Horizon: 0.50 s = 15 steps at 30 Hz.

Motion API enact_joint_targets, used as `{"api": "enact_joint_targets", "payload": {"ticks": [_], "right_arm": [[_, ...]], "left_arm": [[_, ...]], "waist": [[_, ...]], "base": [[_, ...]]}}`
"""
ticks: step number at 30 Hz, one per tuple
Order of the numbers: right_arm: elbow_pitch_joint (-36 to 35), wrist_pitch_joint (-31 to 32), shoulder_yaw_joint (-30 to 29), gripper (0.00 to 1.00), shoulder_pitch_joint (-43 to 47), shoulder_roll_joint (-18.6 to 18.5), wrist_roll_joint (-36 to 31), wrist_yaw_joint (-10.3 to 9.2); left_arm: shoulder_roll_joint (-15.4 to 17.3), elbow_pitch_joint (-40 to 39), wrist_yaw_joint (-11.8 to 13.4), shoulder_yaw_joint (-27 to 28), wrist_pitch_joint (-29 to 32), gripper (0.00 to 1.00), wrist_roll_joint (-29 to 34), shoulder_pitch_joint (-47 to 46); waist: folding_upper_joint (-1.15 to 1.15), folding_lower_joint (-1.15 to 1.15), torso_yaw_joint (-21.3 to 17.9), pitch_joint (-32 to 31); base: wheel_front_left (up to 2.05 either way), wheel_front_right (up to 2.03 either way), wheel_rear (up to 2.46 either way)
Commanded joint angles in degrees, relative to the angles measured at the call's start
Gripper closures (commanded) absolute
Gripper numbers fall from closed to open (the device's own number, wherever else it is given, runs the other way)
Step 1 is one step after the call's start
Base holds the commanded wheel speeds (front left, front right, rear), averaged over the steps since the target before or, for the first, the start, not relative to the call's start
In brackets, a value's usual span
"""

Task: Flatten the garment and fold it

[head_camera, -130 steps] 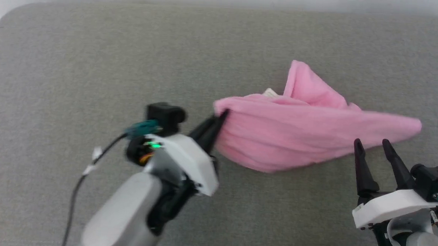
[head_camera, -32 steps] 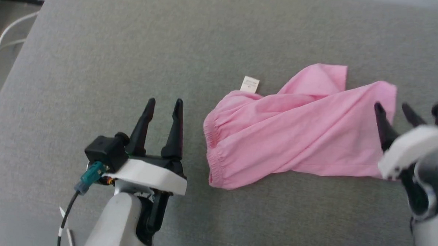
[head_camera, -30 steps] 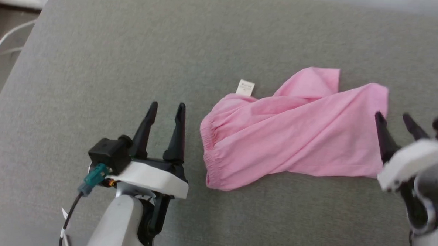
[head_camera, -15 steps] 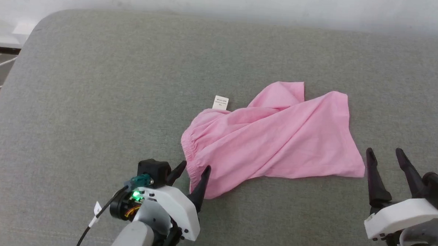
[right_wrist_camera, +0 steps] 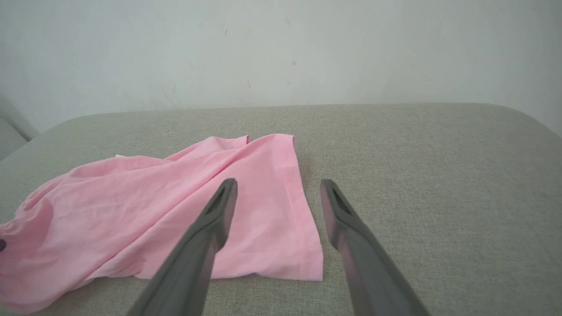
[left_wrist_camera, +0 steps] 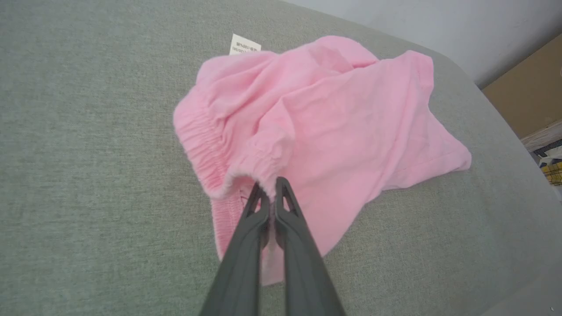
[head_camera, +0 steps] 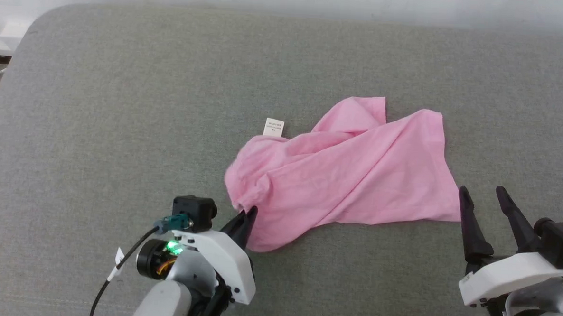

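Gripping the gathered waistband [left_wrist_camera: 206, 145] at its near corner, the left gripper [head_camera: 247, 212] has both dark fingers pressed tight together, with a small pinch of pink cloth between the tips. The right gripper [head_camera: 482, 190] is spread wide and holds nothing. It hangs just beside the hemmed corner [right_wrist_camera: 314, 267] of the leg, on the other end, and does not touch the surface.

The garment [head_camera: 352, 170] lies crumpled in the middle of the grey padded surface [head_camera: 122, 99], between the two grippers. Its waistband is toward the robot's left and the leg openings toward the right. One leg is partly folded behind the other, and the small white label [head_camera: 274, 127] sticks out at the far edge.

My judgement is that the flattening is at its beginning, and several things could go wrong from here:

- The pinch seems to take only the upper layer — in the left wrist view more waistband lies under the fingers. A pull may then open the waist like a bag and not spread the cloth.
- The grip is at the very tips and the cloth is thin, so a quick pull may let it slip out.
- With the right end free, a pull from the left alone will probably drag the whole garment over the surface, wrinkles included.
- The right gripper must catch the hem corner exactly — if it comes down beside it, it closes on nothing.
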Motion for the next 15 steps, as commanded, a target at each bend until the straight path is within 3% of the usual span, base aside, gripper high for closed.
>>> {"api": "enact_joint_targets", "payload": {"ticks": [1, 11, 15], "right_arm": [[0.1, -0.3, 0.2, 0.0, -0.9, 0.2, 0.5, -0.04], [-0.2, -0.5, 1.0, 0.0, -2.3, 0.2, 1.4, -0.04], [-0.7, -0.2, 2.0, 0.0, -3.6, 0.2, 1.5, -0.04]], "left_arm": [[0.4, -0.2, 0.1, 0.1, -0.3, 1.0, 0.4, -0.9], [1.7, 1.7, 1.9, 2.8, -3.4, 1.0, 2.1, -8.1], [2.4, 8.4, 2.5, 5.0, -5.8, 1.0, 2.7, -15.9]], "waist": [[0.0, 0.0, -0.2, 0.3], [0.0, 0.0, -1.7, 2.5], [0.0, 0.0, -2.7, 5.1]], "base": [[0.0, 0.0, 0.0], [0.0, 0.0, 0.0], [0.0, 0.0, 0.0]]}}
